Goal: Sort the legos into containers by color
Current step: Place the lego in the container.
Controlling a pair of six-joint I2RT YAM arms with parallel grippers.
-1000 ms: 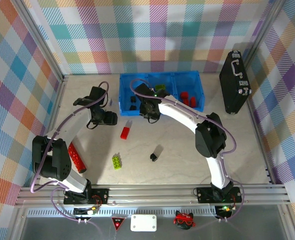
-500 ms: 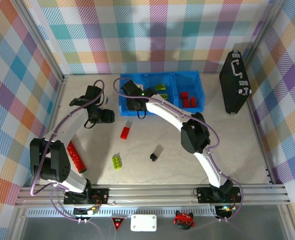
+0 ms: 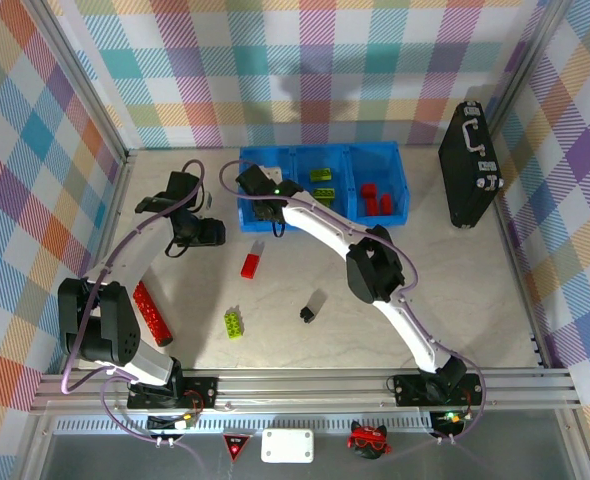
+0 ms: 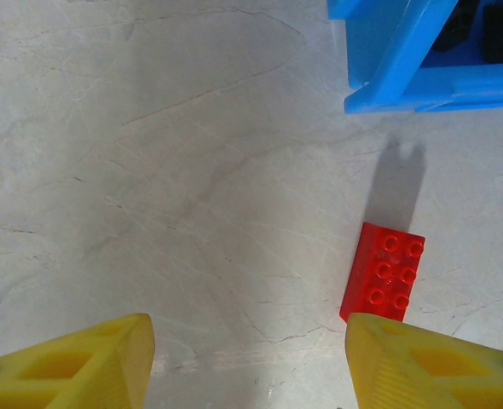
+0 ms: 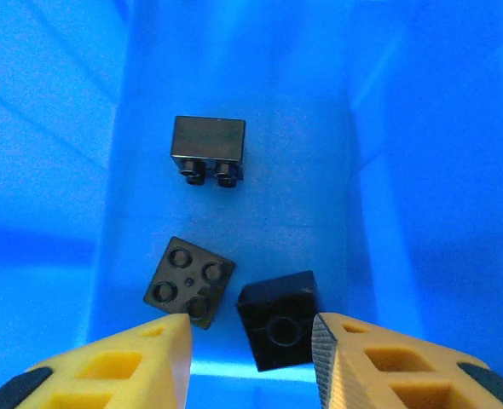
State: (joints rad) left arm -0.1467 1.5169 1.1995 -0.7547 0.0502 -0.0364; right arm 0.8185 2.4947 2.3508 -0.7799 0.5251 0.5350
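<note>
My right fingers point(image 5: 251, 358) hang spread and empty over the left compartment of the bright-blue plastic three-bin container point(image 5: 47, 128), having swung there from the middle compartment within the last second. Below them lie three small black plastic bricks: one at 12 o'clock point(image 5: 207, 150), one at 9 point(image 5: 189, 281), and one between my tips point(image 5: 279, 332). I am reaching in to pick up a black brick.

My left fingers point(image 4: 247, 358), also spread and holding nothing, have crept towards 9 o'clock. They hover over the pale tabletop point(image 4: 149, 170), with a red six-stud brick point(image 4: 383, 273) at 3 o'clock. A lime green brick point(image 3: 234, 323), a black brick point(image 3: 306, 314) and a long red brick point(image 3: 150, 312) are unsorted.
</note>
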